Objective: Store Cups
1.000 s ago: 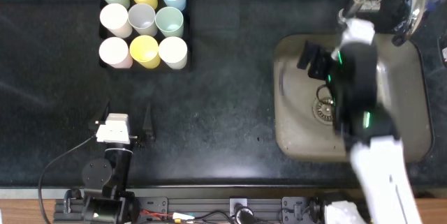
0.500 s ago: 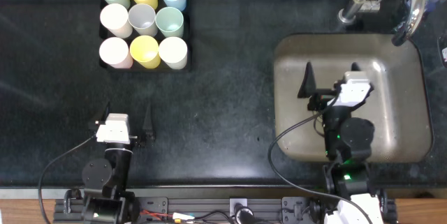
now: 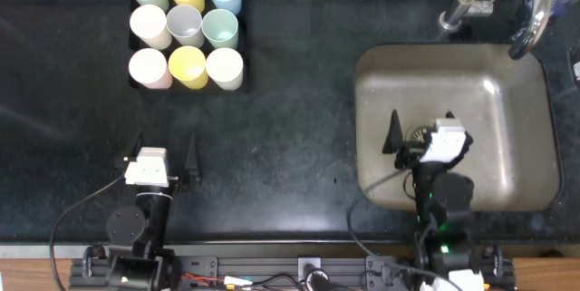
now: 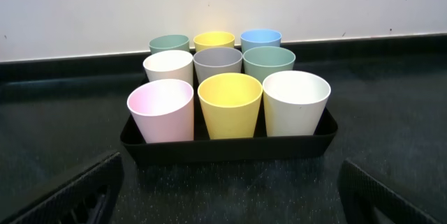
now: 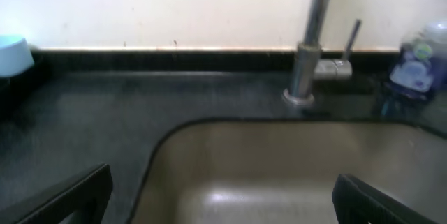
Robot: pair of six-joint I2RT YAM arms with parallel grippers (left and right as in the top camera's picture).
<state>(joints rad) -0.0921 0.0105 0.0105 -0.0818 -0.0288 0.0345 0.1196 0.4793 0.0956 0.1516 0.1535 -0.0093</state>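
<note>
Right arm pulled back from the faucet (image 3: 467, 1) end of the sink (image 3: 507, 101) toward its base; left arm unchanged. We see the right gripper (image 3: 422, 119) over the sink basin by the drain, fingers spread wide and holding nothing. In its wrist view the faucet stands past the far sink rim.

Left gripper (image 3: 166, 141) sits low over the counter (image 3: 290, 146) at about 9 o'clock, fingers also spread with nothing between them.

Nine cups (image 3: 186, 28) stand upright in three rows of three inside a black tray (image 3: 244, 81) at 11 o'clock on the counter. That is roughly 12 o'clock from the left gripper and well apart from it. We see a pink, a yellow and a white cup in the row nearest that gripper. White, grey and green make the middle row, with green, yellow and blue at the back.
</note>
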